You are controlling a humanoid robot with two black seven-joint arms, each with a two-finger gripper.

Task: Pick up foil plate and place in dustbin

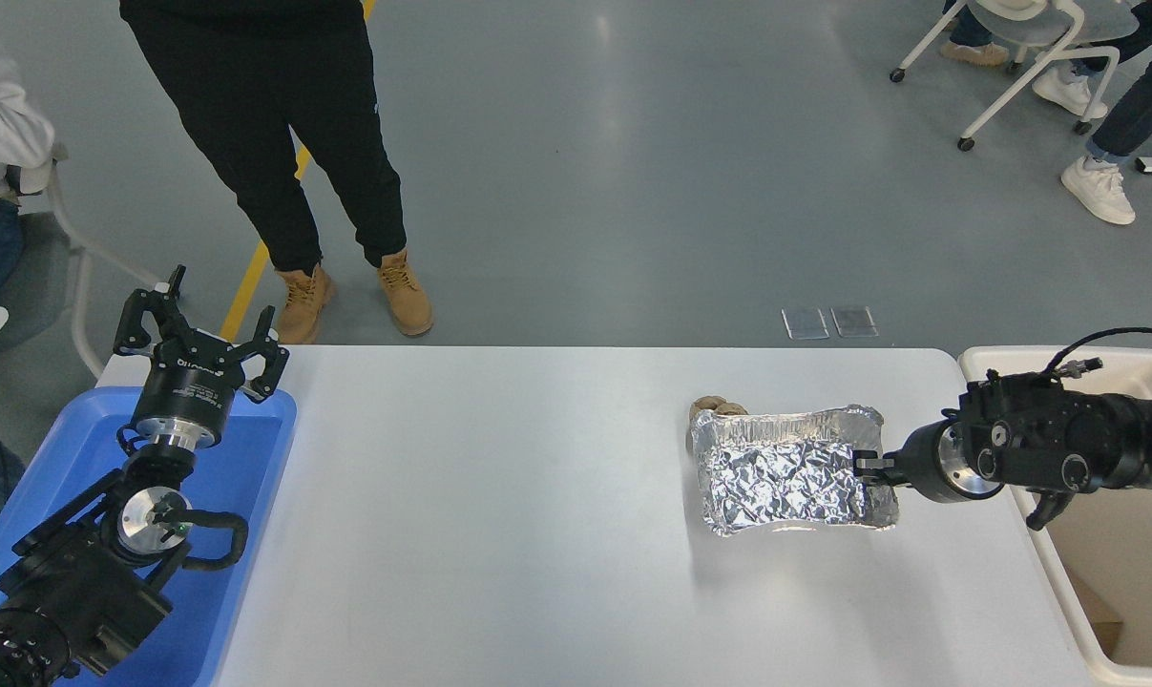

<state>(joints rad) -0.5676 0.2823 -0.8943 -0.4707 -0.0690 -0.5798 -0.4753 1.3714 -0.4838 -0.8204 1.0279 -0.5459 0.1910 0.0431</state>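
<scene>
The foil plate (785,472), shiny silver and crinkled, hangs above the white table (499,496) at its right part, with a shadow under it. My right gripper (869,469) comes in from the right edge and is shut on the plate's right rim. The cream dustbin (1100,553) stands just off the table's right end, right under my right arm. My left gripper (198,329) is open and empty, parked at the lower left over the blue tray.
A crumpled brown paper ball (711,408) lies just behind the plate, mostly hidden by it. A shallow blue tray (241,477) sits at the table's left end. A person in black trousers and tan boots (299,172) stands at the far side.
</scene>
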